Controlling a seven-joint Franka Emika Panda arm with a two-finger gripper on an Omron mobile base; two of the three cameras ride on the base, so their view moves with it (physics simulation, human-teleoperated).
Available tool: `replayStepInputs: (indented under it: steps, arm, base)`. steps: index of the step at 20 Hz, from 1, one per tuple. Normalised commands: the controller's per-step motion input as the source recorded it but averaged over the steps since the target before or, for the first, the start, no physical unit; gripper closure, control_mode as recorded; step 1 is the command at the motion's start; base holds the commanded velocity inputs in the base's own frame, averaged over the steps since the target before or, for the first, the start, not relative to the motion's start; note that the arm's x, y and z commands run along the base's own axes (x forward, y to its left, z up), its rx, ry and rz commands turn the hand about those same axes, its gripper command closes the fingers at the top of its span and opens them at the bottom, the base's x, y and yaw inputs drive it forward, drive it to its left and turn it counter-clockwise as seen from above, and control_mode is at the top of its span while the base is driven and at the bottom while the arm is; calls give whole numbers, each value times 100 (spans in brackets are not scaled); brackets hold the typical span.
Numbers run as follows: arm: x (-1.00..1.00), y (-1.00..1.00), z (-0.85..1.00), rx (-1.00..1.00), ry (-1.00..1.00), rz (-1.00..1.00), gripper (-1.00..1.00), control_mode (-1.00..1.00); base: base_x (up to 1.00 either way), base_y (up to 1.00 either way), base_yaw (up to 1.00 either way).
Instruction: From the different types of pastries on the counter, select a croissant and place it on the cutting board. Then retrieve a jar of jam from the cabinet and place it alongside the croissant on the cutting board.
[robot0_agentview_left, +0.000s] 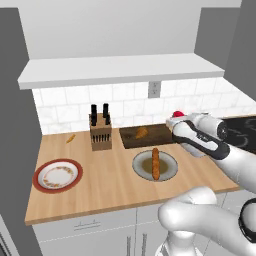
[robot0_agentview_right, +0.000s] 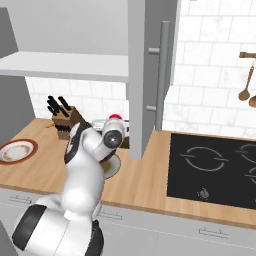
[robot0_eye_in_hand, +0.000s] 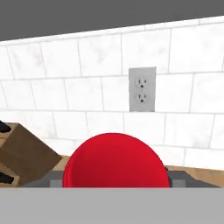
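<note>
Looking from the left base view, the croissant (robot0_agentview_left: 142, 132) sits on the cutting board (robot0_agentview_left: 131, 140) at the far side of the counter (robot0_agentview_left: 110, 182), right of the knife block (robot0_agentview_left: 100, 129), while the baguette stick (robot0_agentview_left: 155, 163) lies on a grey plate (robot0_agentview_left: 168, 171); the jar of jam (robot0_agentview_left: 178, 114) shows red at the gripper (robot0_agentview_left: 176, 118), above the board's right end. Over to the right base view: the jar (robot0_agentview_right: 115, 117) peeks red above the hand. Hand view now: the jar (robot0_eye_in_hand: 115, 161) looms close, seemingly clamped between the fingers, wall outlet (robot0_eye_in_hand: 142, 89) beyond.
</note>
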Motion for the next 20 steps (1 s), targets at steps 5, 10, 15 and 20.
replayStepInputs:
  steps: [5, 10, 15, 20]
  arm:
    - [57, 0, 10, -4, 32, -8, 100, -100]
    - [52, -10, -58, 0, -3, 6, 100, -100]
    - [22, 0, -64, 0, -2, 8, 100, -100]
    - [0, -20, 2, 0, -2, 12, 100, -100]
  base:
    - [0, 0, 0]
    - [0, 0, 0]
    - [0, 0, 0]
    - [0, 0, 0]
